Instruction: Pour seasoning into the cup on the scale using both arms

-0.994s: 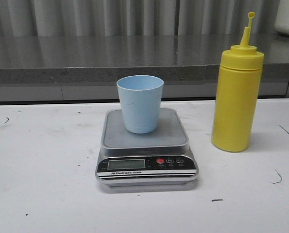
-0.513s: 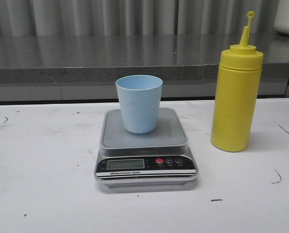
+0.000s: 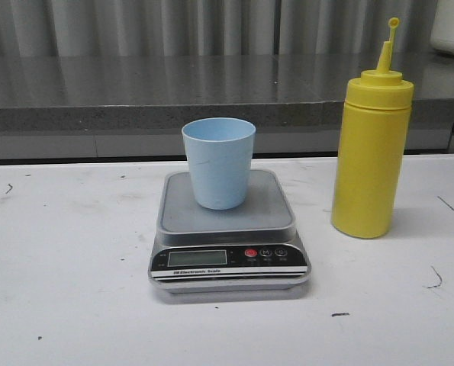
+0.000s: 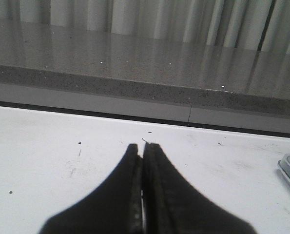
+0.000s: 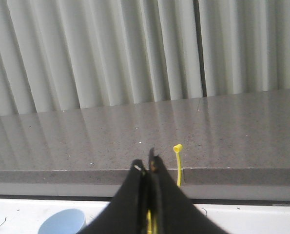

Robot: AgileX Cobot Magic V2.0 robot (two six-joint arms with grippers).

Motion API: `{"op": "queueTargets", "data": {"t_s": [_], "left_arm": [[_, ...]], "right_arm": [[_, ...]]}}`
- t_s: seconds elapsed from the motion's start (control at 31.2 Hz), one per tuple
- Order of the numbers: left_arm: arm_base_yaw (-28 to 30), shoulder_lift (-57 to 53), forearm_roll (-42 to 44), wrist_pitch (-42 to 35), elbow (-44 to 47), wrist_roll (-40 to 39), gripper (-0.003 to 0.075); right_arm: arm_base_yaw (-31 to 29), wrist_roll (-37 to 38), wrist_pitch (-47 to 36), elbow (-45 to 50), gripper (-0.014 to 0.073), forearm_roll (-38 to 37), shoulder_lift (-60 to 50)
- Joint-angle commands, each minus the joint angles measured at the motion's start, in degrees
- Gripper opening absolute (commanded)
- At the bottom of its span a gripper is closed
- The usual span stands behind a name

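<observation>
The scale (image 3: 229, 232) sits nearest, toward the back of the white surface (image 3: 66, 290) and about midway between its left and right edges, with its screen and buttons facing the front edge. On its steel platform, toward the back of it, the cup (image 3: 219, 163) stands upright and open at the top. Well apart to the right, nearer the right edge and level with the back of the scale, the seasoning (image 3: 371, 151) stands upright on the surface, cap on and nozzle tip pointing up. Behind the surface runs a grey stone ledge (image 3: 135, 91) backed by a pale pleated curtain (image 3: 173, 27).

In the left wrist view the left gripper (image 4: 143, 168) hangs over bare surface, its fingers pressed together on nothing, a corner of the scale at the frame's side. In the right wrist view the right gripper (image 5: 145, 168) also has its fingers closed and empty; the seasoning's nozzle tip shows just beside them and the cup's rim below.
</observation>
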Motion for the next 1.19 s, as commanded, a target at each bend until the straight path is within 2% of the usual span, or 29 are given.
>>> {"op": "queueTargets", "data": {"t_s": [0.0, 0.38, 0.45, 0.51, 0.64, 0.77, 0.83, 0.93, 1.03, 1.15], "left_arm": [[0.03, -0.87, -0.09, -5.05, 1.47, -0.58, -0.002], [0.03, -0.87, -0.09, -5.05, 1.47, -0.58, -0.002], [0.03, -0.87, -0.09, -5.05, 1.47, -0.58, -0.002], [0.03, -0.87, -0.09, -5.05, 1.47, -0.58, -0.002], [0.03, -0.87, -0.09, -5.05, 1.47, -0.58, -0.002], [0.03, -0.87, -0.09, -5.05, 1.47, -0.58, -0.002], [0.03, -0.87, -0.09, -5.05, 1.47, -0.58, -0.002], [0.03, -0.87, -0.09, -5.05, 1.47, -0.58, -0.002], [0.03, -0.87, -0.09, -5.05, 1.47, -0.58, -0.002], [0.03, -0.87, -0.09, -5.05, 1.47, -0.58, -0.002]], "right_arm": [[0.08, -0.65, -1.88, -1.79, -0.0113, -1.61, 0.32], [0.07, -0.65, -3.9, -0.77, -0.0113, -3.03, -0.05], [-0.42, 0.08, -2.36, 0.44, -0.0113, -9.79, -0.57], [-1.23, 4.31, -0.36, 2.33, -0.0113, -17.42, -0.7], [-5.05, 21.75, 1.14, 7.21, -0.0113, -32.35, -1.81], [-12.44, 40.1, 1.14, 13.62, -0.0113, -56.03, -4.23], [-16.15, 46.7, 1.09, 16.42, -0.0113, -65.09, -5.76], [-20.62, 51.4, 1.09, 19.51, -0.0113, -69.97, -7.95], [-24.41, 53.47, 6.8, 19.39, -0.0113, -70.18, -10.57], [-26.7, 53.47, 10.32, 19.6, -0.0113, -70.13, -13.21]]}}
